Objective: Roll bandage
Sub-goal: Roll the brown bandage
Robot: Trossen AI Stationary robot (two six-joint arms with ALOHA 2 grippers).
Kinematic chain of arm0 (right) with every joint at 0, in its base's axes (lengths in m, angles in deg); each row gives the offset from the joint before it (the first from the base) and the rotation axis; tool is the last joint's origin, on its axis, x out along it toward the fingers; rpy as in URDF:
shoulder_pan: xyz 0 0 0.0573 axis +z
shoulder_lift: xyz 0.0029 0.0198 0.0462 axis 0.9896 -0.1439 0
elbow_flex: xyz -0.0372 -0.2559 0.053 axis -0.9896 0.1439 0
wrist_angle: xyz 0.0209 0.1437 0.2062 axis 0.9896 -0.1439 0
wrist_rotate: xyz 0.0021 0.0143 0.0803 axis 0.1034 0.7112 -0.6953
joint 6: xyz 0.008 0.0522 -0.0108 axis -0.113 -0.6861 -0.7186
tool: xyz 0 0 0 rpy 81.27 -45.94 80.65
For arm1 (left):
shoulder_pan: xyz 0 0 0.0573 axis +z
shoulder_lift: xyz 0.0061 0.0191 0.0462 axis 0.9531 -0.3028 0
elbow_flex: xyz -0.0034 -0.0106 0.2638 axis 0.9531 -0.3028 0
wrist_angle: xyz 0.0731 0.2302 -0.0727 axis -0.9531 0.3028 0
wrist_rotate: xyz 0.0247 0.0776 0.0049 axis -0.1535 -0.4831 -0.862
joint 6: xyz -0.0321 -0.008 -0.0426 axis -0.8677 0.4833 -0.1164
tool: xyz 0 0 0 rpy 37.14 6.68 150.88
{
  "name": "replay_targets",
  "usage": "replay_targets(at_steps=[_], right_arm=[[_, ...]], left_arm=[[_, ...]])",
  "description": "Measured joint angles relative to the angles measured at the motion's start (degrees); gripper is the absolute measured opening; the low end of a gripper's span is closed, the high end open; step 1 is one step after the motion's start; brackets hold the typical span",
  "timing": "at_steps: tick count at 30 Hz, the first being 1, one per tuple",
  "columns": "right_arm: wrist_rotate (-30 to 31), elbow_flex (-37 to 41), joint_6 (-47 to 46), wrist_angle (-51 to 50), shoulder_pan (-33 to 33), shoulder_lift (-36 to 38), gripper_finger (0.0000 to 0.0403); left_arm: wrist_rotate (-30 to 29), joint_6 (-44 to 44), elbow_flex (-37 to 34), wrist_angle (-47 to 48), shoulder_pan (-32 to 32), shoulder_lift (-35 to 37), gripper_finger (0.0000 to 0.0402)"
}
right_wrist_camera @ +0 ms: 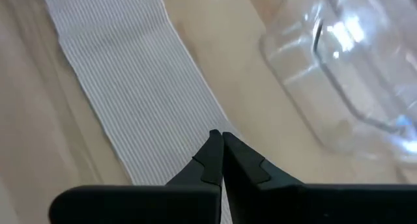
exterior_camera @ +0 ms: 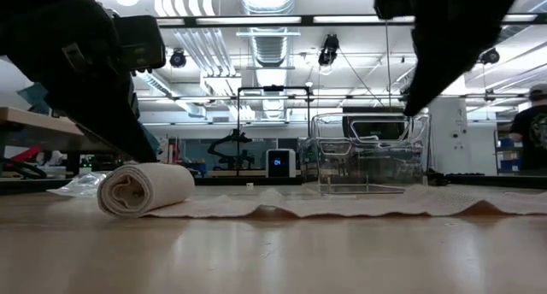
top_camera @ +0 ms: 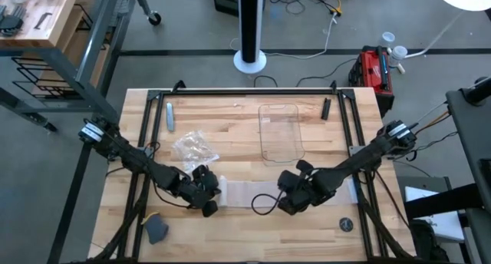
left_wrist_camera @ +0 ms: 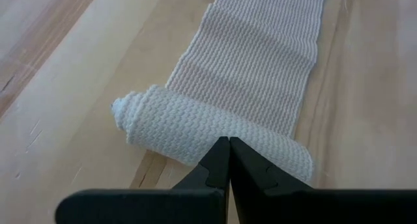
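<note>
On the bench [top_camera: 253, 229], placed against the clear tray [top_camera: 280, 132]:

Bandage [top_camera: 239, 193]: lies on the bare wood on the near side of the tray, towards the front edge of the bench. It is a white ribbed strip [left_wrist_camera: 260, 61], rolled up at one end into a small cylinder [exterior_camera: 144, 188] and flat for the rest of its length.

Rolled end: the end farther from the tray, on the left arm's side. In the low view the roll rests on the wood, with the loose strip running out from under it in shallow ripples in front of the tray [exterior_camera: 367, 153].

Left claw [left_wrist_camera: 229, 146]: well away from the tray, right at the rolled end. Its two dark tips are pressed together with no gap, and they sit against the side of the roll; nothing is pinched between them.

Right claw [right_wrist_camera: 217, 139]: near the tray's front corner, over the flat part of the strip [right_wrist_camera: 130, 87]. Its tips are also closed tight on each other and hold nothing; whether they touch the fabric cannot be told.

Clear plastic wrapper [top_camera: 192, 146]: crumpled on the wood beside the tray, on the left arm's side, apart from the bandage.
</note>
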Motion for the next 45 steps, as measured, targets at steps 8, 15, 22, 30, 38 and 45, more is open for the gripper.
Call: replay_targets(at_steps=[8, 15, 22, 30, 38, 45], right_arm=[[1.6, -2.7, 4.1, -0.1, -0.9, 0.0, 0.0], [1.7, -2.9, 5.6, 0.0, -2.6, 0.0, 0.0], [1.6, -2.9, 6.0, 0.1, -2.9, 0.0, 0.0], [1.6, -2.9, 6.7, 0.1, -2.9, 0.0, 0.0], [1.7, -2.8, 6.9, 0.1, -2.9, 0.0, 0.0], [1.9, -2.8, 6.9, 0.2, -2.9, 0.0, 0.0]], left_arm=[[0.0, 2.9, 0.0, -3.6, 0.9, -0.1, 0.0], [0.0, 4.1, 0.8, -3.3, 1.6, 0.1, 0.0], [1.7, 2.7, 9.3, 18.1, 1.2, 2.2, 0.0], [5.6, -2.0, 8.7, 24.3, 1.2, 2.0, 0.0], [5.8, -3.6, -0.9, 7.1, 1.2, 2.0, 0.0], [5.5, -2.2, -2.9, -0.7, 1.4, 1.7, 0.0]])
